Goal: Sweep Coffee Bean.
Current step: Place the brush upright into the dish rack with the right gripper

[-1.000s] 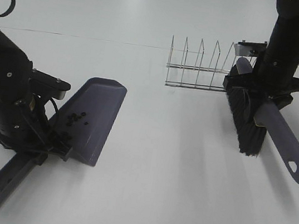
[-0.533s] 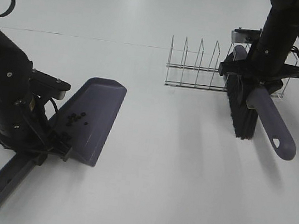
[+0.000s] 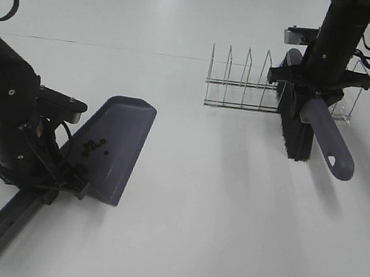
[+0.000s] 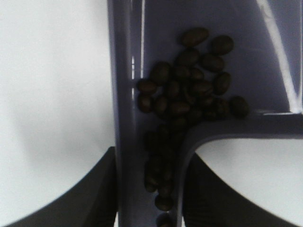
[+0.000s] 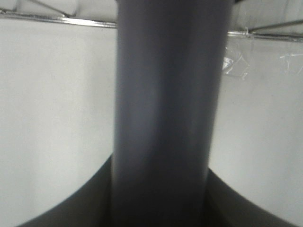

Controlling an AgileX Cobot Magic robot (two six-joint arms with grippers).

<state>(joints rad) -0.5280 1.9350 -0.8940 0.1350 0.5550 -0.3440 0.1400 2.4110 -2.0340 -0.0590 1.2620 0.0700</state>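
Well, your left gripper [image 3: 49,188] clamps the dustpan [image 3: 127,130] near left, beans [image 3: 93,147] pooled at its back wall so none spill; your right gripper [image 3: 314,98] grips the brush [image 3: 298,138] by the far-right rack [image 3: 243,86], likely to stow it.

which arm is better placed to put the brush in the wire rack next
Right: the right gripper holds the brush beside the wire rack. The left gripper is far off, shut on the dustpan holding the coffee beans.

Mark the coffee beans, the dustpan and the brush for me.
coffee beans [image 4: 189,90]: left wrist view, middle of the pile.
dustpan [image 3: 130,130]: exterior high view, bare pan floor.
brush [image 3: 298,138]: exterior high view, black bristles.
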